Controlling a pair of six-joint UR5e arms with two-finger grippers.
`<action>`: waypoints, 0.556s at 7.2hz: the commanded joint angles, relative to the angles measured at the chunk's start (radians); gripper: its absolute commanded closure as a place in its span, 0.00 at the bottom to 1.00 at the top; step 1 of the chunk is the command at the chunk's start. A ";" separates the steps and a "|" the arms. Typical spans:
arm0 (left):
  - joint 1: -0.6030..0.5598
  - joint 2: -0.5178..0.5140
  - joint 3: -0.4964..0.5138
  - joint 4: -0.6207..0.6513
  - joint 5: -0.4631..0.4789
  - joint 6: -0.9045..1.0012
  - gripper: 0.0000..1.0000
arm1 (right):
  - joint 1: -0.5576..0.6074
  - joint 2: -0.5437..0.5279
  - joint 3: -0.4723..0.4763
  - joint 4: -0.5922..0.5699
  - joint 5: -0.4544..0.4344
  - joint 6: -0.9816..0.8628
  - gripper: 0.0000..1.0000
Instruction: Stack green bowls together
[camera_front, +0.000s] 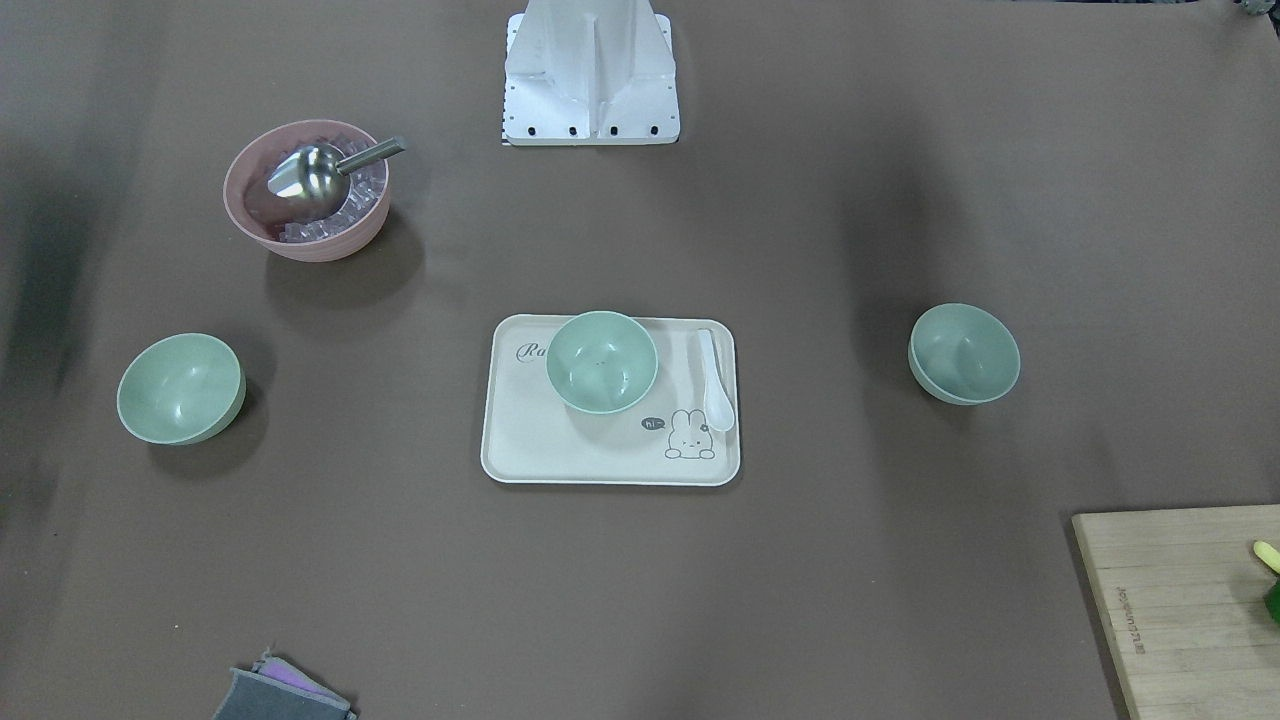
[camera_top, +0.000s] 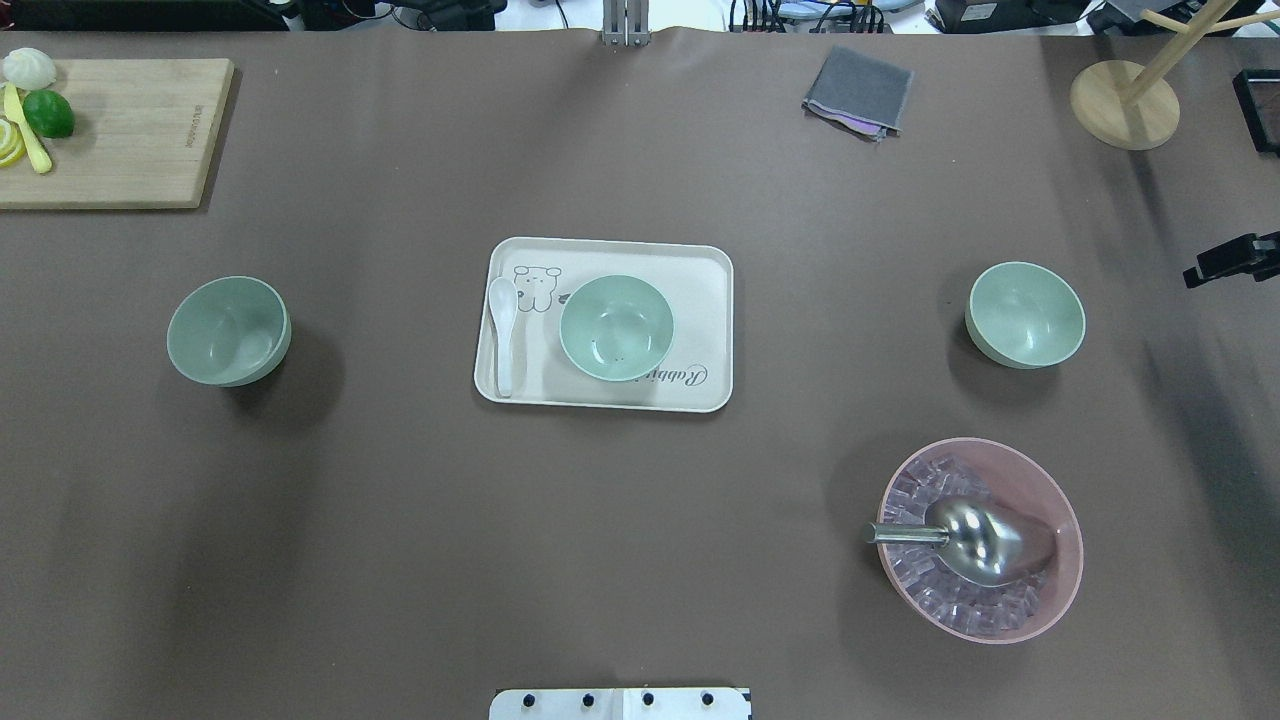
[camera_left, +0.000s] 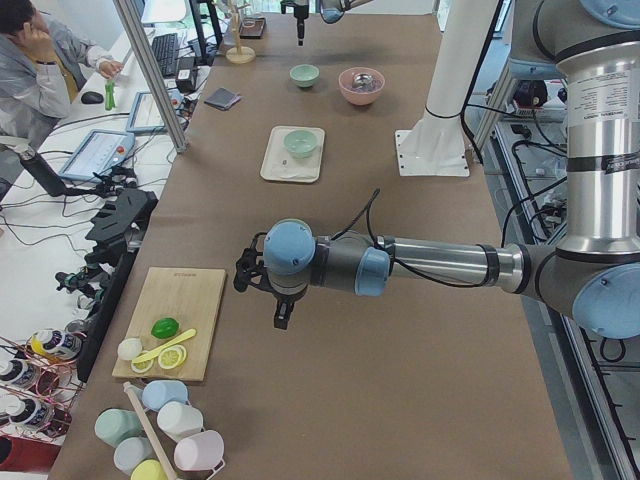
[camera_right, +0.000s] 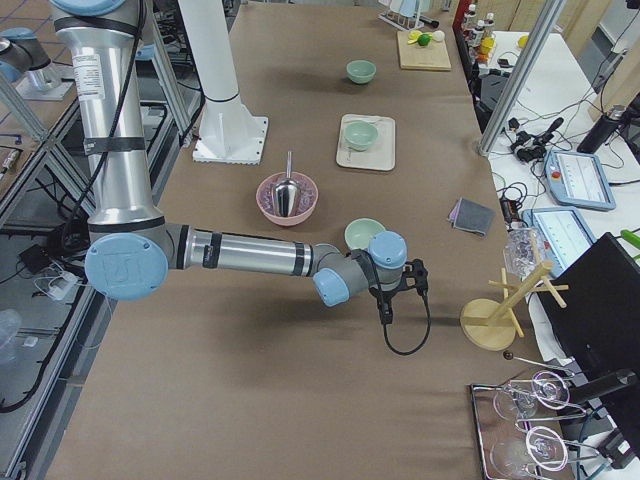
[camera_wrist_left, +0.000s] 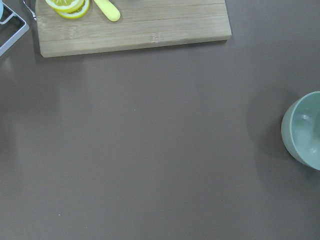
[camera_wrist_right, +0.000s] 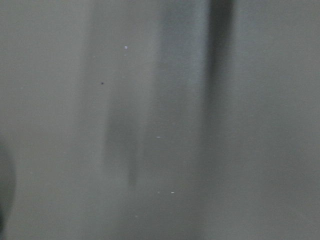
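Three pale mint-green bowls stand apart, open side up. The left bowl (camera_top: 228, 331) (camera_front: 964, 353) is on the bare table. The middle bowl (camera_top: 616, 327) (camera_front: 603, 361) is on a cream tray (camera_top: 700, 265). The right bowl (camera_top: 1025, 314) (camera_front: 181, 388) is on the bare table. My left gripper (camera_left: 283, 318) hangs above the table on the outer side of the left bowl, whose edge shows in the left wrist view (camera_wrist_left: 305, 131). My right gripper (camera_right: 386, 312) hangs beside the right bowl (camera_right: 365, 232), on its outer side. I cannot tell whether either is open or shut.
A pink bowl (camera_top: 1050, 500) with ice cubes and a metal scoop (camera_top: 975, 540) stands near the right bowl. A white spoon (camera_top: 502, 335) lies on the tray. A wooden cutting board (camera_top: 130, 130) with fruit, a grey cloth (camera_top: 858, 92) and a wooden stand (camera_top: 1125, 105) are at the far edge.
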 joint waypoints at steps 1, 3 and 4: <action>0.000 0.000 0.000 0.001 -0.002 0.000 0.02 | -0.078 0.008 0.014 0.054 -0.003 0.127 0.00; 0.000 0.000 0.000 -0.001 0.000 0.000 0.02 | -0.120 0.016 0.007 0.097 -0.007 0.160 0.01; 0.000 0.000 -0.001 -0.001 -0.002 -0.001 0.02 | -0.124 0.026 0.031 0.099 -0.004 0.202 0.02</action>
